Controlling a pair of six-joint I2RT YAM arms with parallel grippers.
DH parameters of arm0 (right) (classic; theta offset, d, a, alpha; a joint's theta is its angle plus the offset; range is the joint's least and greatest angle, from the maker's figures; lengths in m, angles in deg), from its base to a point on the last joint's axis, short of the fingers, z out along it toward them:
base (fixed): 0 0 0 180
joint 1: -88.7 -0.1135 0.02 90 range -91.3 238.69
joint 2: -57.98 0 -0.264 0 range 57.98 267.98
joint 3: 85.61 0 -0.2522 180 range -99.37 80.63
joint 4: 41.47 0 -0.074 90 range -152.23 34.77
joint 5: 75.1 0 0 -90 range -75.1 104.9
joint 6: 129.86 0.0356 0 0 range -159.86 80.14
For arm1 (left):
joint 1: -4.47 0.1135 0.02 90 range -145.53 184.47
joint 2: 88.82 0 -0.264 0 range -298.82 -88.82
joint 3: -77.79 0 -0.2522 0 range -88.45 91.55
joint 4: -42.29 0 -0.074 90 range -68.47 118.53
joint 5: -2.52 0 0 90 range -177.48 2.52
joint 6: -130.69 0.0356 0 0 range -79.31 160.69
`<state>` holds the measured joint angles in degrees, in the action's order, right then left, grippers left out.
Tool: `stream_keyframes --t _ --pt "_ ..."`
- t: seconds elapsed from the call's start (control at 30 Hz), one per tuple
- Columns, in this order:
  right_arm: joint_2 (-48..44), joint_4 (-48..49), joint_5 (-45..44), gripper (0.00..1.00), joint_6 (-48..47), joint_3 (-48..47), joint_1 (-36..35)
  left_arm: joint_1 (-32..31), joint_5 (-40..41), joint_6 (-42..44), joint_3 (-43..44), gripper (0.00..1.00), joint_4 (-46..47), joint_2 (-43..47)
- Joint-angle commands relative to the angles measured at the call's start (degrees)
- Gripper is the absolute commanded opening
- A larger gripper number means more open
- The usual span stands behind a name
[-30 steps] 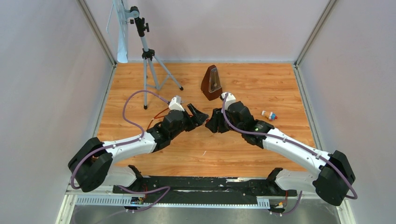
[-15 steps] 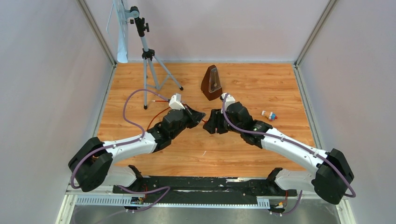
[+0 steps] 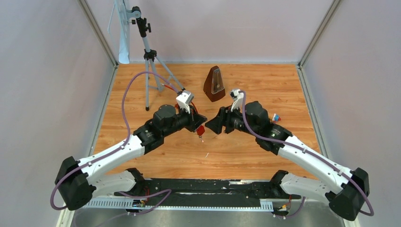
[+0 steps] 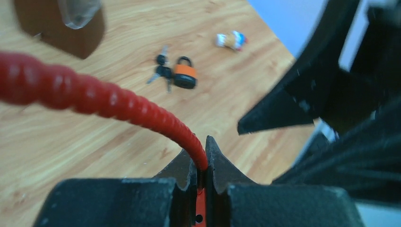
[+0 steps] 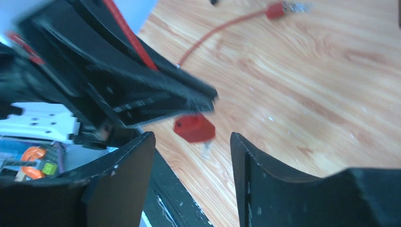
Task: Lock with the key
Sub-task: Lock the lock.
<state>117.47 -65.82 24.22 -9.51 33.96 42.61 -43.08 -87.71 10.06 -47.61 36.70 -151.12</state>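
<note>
Left wrist view shows the left gripper (image 4: pixel 201 147) clamped on a red ribbed cord (image 4: pixel 118 101) that runs off toward 10 o'clock. On the table (image 4: pixel 71 142), at 12 o'clock from the fingers, lies an orange padlock (image 4: pixel 184 77) with a small bunch of keys (image 4: pixel 161 72) just beside it at its 9 o'clock.

The right gripper (image 5: pixel 191 136) stands open and holds nothing. It faces a red piece (image 5: pixel 193 126) with a small metal tip that hangs under the left fingers. This is probably the cord's end piece, though blur leaves that unsure.

The cord looks stiff and springy, so the piece will likely swing; a hold on its stiff red head should steady it. The padlock looks small, hard and smooth, apt to slide, and its body is the part to pinch.

In the top view the padlock and keys are hidden beneath the right arm. Whether the shackle is latched cannot be made out.
</note>
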Motion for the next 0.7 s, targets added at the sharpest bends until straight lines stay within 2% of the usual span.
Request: stream_keyframes --t 0.0,0.13,0.4,0.67 --pt "-3.14 3.33 6.76 0.57 -2.17 -7.07 -0.15 -0.06 -19.53 13.23 7.39 0.00 -10.58 1.65" --pt "-3.89 4.86 10.10 0.51 -3.28 -9.80 -0.15 -0.05 -28.86 16.05 10.61 0.00 -16.04 2.39" --pt "-3.16 6.88 13.29 0.52 -4.76 -12.47 -0.16 -0.09 -43.48 20.20 11.46 0.00 -15.90 5.90" --pt "-0.58 9.86 20.09 0.51 -4.55 -13.29 -0.26 -0.09 -44.26 20.08 12.69 0.00 -16.07 5.65"
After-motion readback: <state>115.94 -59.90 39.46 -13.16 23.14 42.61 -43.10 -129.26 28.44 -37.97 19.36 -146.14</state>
